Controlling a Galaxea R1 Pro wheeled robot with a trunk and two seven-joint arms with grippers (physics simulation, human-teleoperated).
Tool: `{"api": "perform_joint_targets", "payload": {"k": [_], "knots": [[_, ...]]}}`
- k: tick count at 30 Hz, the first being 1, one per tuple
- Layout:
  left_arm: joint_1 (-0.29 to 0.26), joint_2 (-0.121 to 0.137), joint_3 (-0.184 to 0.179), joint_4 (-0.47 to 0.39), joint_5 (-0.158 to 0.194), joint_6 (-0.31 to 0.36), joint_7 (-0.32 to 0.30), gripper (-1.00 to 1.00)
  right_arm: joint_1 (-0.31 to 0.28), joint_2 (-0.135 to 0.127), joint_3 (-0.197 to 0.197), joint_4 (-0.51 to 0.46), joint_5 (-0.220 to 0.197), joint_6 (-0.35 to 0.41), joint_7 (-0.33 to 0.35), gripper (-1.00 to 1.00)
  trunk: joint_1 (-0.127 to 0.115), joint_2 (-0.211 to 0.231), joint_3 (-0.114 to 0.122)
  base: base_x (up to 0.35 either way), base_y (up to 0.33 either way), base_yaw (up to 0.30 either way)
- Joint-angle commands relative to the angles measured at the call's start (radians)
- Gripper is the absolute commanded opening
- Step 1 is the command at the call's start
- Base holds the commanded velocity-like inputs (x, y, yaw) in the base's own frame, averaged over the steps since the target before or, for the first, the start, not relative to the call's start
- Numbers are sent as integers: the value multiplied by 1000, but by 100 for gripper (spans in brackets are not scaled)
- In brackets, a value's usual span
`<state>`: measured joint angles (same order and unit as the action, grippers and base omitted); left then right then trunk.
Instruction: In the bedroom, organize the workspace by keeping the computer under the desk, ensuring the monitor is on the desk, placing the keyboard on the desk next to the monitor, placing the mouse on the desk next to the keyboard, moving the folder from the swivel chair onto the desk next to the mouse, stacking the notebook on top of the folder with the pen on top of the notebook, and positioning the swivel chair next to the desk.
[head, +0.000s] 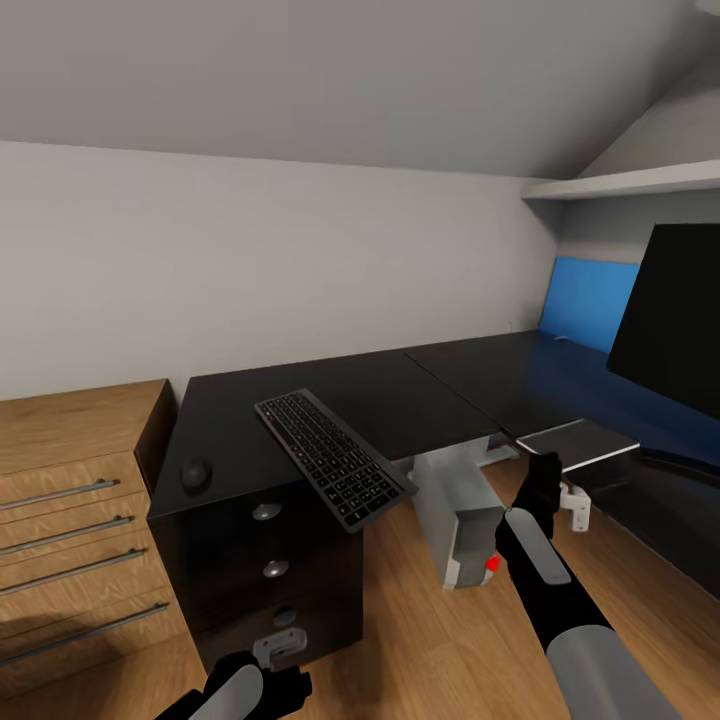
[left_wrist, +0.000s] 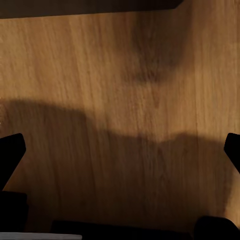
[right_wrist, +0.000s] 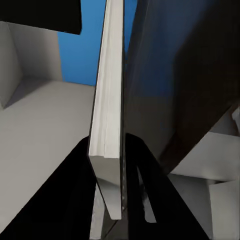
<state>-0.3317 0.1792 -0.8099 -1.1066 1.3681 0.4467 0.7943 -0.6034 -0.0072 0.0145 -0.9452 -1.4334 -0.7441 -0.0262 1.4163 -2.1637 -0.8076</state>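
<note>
My right gripper (head: 545, 472) is shut on the notebook (head: 580, 442), a thin dark slab with white page edges, held flat just in front of the desk's inner corner. In the right wrist view the notebook (right_wrist: 107, 100) stands edge-on between the black fingers (right_wrist: 75, 190). The keyboard (head: 332, 457) lies slanted on the black desk (head: 400, 390), one end overhanging the front edge. The mouse (head: 196, 473) sits at the desk's left front corner. The grey computer (head: 462, 520) stands under the desk. The monitor (head: 672, 310) is on the right wing. My left gripper (head: 262, 690) hangs low and open over the floor (left_wrist: 120, 100).
A light-wood drawer unit (head: 80, 480) stands against the desk's left end. Dark desk drawers with round knobs (head: 267, 511) face me. A blue wall panel (head: 590, 300) and a white shelf (head: 640, 180) are at the back right. Wooden floor (head: 420, 620) lies between the arms.
</note>
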Motion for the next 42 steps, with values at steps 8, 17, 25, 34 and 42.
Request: {"api": "perform_joint_targets", "payload": {"k": [8,17,25,34,42], "knots": [[-1,0,-3,-1,7,1,6,100,0,0,4,-14,-7,1,3,-100,-31,56,24,0,0,0],[-1,0,-3,1,8,1,6,100,0,0,8,-16,-8,9,2,-100,-65,119,52,0,0,0],[-1,0,-4,14,8,1,6,100,0,-4,8,-17,-6,83,0,-100,-88,161,71,0,0,0],[-1,-30,-3,89,1,1,6,100,1,-51,7,-51,-3,385,1,-100,-88,161,71,0,0,0],[-1,-66,0,117,-136,1,6,100,1,-110,7,-58,-3,669,39,-100,-88,161,71,0,0,0]]}}
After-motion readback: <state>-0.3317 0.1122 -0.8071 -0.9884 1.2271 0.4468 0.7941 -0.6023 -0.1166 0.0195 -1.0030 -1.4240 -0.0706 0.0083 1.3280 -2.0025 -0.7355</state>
